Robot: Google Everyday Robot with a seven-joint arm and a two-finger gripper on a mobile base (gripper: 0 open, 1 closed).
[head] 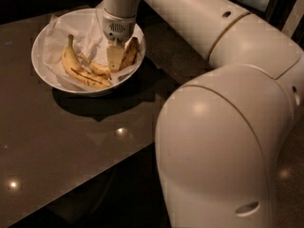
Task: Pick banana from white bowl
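The white bowl (42, 63), lined with crumpled white paper, stands at the back left of the dark table. The brown-mottled banana (129, 53) lies against the bowl's right wall. A brighter yellow banana (76, 69) with a long stem lies at the bowl's left and front. My gripper (114, 57) reaches straight down into the bowl, right beside the mottled banana's left side and touching or nearly touching it. The gripper's body hides part of that banana.
The dark glossy table (71, 146) runs to a front edge that cuts diagonally across the lower middle. My large white arm (223, 127) fills the right half of the view and hides the table's right side.
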